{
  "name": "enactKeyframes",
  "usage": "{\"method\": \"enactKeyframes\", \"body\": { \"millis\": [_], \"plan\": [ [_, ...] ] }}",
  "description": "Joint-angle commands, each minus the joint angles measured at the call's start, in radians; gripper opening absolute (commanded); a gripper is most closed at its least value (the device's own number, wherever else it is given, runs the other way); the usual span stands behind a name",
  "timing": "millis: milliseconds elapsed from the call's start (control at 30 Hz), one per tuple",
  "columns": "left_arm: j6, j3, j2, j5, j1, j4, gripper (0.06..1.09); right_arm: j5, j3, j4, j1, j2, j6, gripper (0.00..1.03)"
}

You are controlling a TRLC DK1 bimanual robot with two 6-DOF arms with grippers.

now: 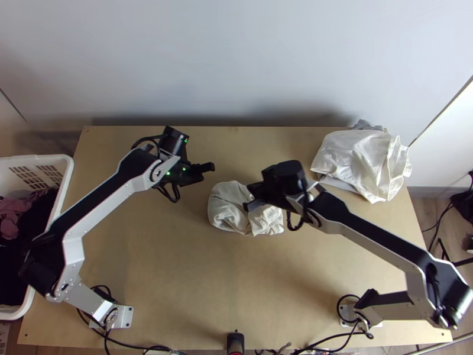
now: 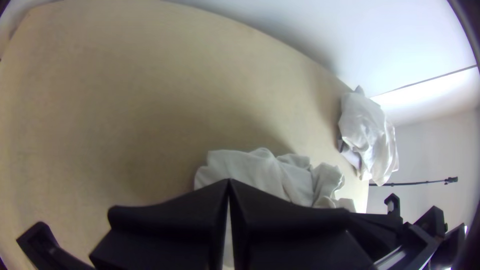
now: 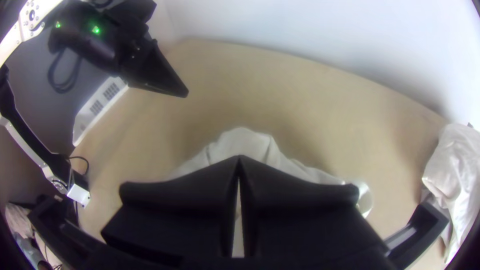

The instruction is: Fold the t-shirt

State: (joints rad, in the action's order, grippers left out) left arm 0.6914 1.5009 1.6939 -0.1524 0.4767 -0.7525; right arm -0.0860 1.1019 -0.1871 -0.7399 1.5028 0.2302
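A bunched white cloth, seemingly the t-shirt (image 1: 227, 207), lies crumpled mid-table. My left gripper (image 1: 211, 167) is shut, just beyond the cloth's upper left side and apart from it. Over the cloth's right part hangs my right gripper (image 1: 248, 198). In the left wrist view, the left gripper (image 2: 229, 182) has its fingertips together, with the shirt (image 2: 255, 170) behind them. The right gripper (image 3: 239, 159) also has its tips together in the right wrist view; the shirt (image 3: 245, 142) shows past them, and no fabric can be made out between the fingers.
At the table's far right corner lies a loose heap of white cloth (image 1: 360, 160) with some grey fabric under it. A white basket (image 1: 65, 177) holding dark and pink clothes stands at the left edge. Bare wood (image 1: 195, 278) surrounds the shirt.
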Motion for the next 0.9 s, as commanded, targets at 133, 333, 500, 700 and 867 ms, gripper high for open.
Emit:
{"method": "enactKeyframes", "body": {
  "millis": [133, 333, 500, 700, 867],
  "plan": [
    [-0.093, 0.018, 0.046, -0.07, 0.053, -0.033, 0.1, 0.022, 0.056, 0.011, -0.013, 0.158, 0.001, 0.03],
    [-0.119, -0.022, 0.016, -0.197, 0.048, 0.001, 0.09, 0.054, 0.07, 0.017, -0.041, 0.215, 0.001, 0.03],
    [-0.141, -0.099, 0.021, -0.191, 0.046, 0.082, 0.09, 0.054, 0.07, 0.014, -0.052, 0.231, 0.004, 0.03],
    [-0.145, -0.134, 0.046, -0.188, 0.06, 0.133, 0.09, 0.054, 0.064, 0.002, -0.072, 0.238, 0.006, 0.03],
    [-0.124, -0.117, 0.102, -0.196, 0.08, 0.168, 0.09, 0.054, 0.042, -0.028, -0.096, 0.244, 0.004, 0.03]
  ]
}}
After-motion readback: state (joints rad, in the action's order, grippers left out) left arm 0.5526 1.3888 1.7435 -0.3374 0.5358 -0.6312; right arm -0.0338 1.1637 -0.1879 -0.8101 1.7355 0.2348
